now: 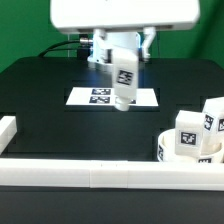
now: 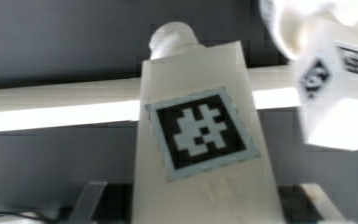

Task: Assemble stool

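The jaws are closed on a white leg block (image 1: pixel 123 80), pinching its upper end. The rest of the block hangs below them, close to upright, with its black-and-white tag facing the exterior camera. The block is held clear in the air over the middle of the black surface (image 1: pixel 40 90), towards its far edge. In the exterior view its lower end shows in front of the marker board (image 1: pixel 92 97), which lies flat beneath it.

The round seat (image 1: pixel 168 152) sits at the near corner of the surface on the exterior view's right, well apart from the held block. Two more leg blocks stand up out of it, one (image 1: pixel 190 133) nearer the middle and one (image 1: pixel 214 118) at the picture's edge. A long white rail (image 1: pixel 100 176) runs along the near edge of the surface just in front of the seat, and a short rail (image 1: pixel 8 133) lies along the edge at the exterior view's left.

In the wrist view the held block's tagged face (image 2: pixel 202 135) fills the centre. The rail (image 2: pixel 51 105) crosses behind it, and blurred tagged stool parts (image 2: pixel 327 70) show to one side.
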Robot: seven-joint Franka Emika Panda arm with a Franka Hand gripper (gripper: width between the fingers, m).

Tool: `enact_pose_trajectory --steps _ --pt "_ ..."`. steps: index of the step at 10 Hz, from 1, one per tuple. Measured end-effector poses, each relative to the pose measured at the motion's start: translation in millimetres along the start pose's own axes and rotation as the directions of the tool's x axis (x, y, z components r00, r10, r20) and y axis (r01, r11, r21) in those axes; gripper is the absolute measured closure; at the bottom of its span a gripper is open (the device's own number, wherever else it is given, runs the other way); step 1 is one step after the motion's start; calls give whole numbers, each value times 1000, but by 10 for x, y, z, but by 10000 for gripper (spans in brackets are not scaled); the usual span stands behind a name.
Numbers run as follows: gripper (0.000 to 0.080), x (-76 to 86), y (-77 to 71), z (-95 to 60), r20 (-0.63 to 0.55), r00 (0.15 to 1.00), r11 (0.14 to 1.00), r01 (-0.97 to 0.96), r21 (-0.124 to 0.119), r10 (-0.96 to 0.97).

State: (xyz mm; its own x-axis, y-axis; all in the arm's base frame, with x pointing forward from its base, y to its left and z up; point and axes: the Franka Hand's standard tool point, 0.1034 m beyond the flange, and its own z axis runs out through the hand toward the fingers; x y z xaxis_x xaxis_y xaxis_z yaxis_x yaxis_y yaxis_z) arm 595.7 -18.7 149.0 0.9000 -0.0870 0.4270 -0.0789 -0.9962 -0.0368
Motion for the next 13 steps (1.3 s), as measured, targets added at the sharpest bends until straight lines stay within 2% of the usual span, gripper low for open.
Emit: enact_pose_trajectory --steps 3,4,5,8,12,13 --pt "471 -24 28 18 3 1000 1000 8 -3 -8" --pt "471 -52 83 44 -1 1000 1000 8 -4 -8" --pt "471 -41 -7 71 -3 1000 1000 9 9 -9" --pt "471 126 -299 75 -24 1000 999 -16 44 17" --pt "471 121 -311 81 -25 1000 999 -12 44 13" --pt "471 82 -356 94 -35 999 999 -11 45 12"
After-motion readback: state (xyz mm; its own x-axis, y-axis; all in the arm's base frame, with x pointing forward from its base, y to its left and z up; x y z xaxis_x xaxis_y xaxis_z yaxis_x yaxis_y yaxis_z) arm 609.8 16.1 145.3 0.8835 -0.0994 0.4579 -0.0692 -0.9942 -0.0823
